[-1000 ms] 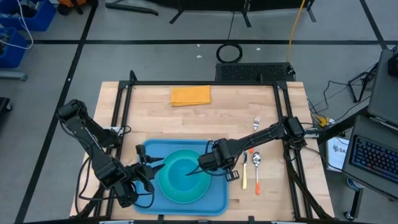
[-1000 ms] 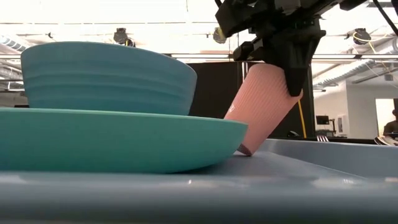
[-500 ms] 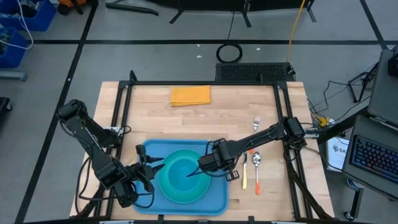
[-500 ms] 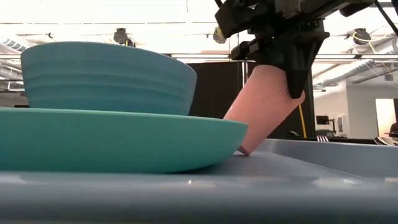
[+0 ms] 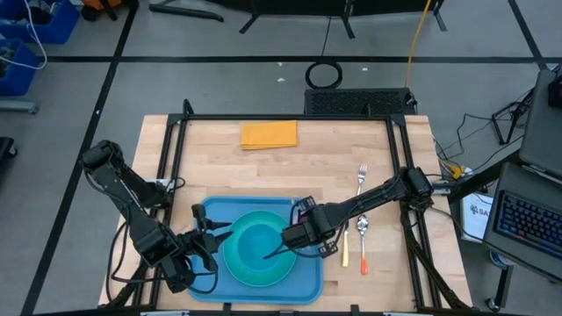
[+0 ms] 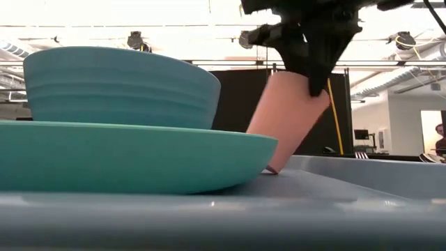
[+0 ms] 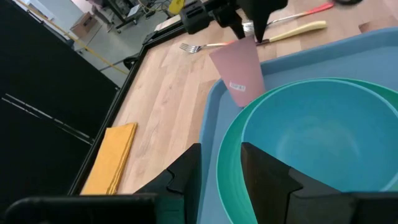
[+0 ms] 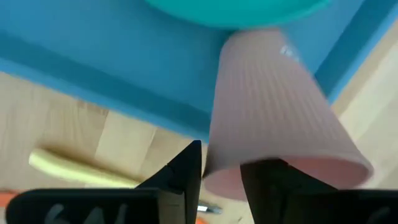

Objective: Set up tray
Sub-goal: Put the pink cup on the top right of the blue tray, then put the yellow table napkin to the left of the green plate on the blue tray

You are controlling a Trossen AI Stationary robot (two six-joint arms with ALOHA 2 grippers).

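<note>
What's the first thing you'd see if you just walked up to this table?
Probably the pink cup, tilted on the big blue tray beside the turquoise plate, with the right claw at its rim. Next, the turquoise bowl sitting on that plate. The left claw waits at the tray's other side.

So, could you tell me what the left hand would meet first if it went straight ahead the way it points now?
Probably the right claw or the pink cup, across the large blue plastic tray; depth is unclear.
</note>
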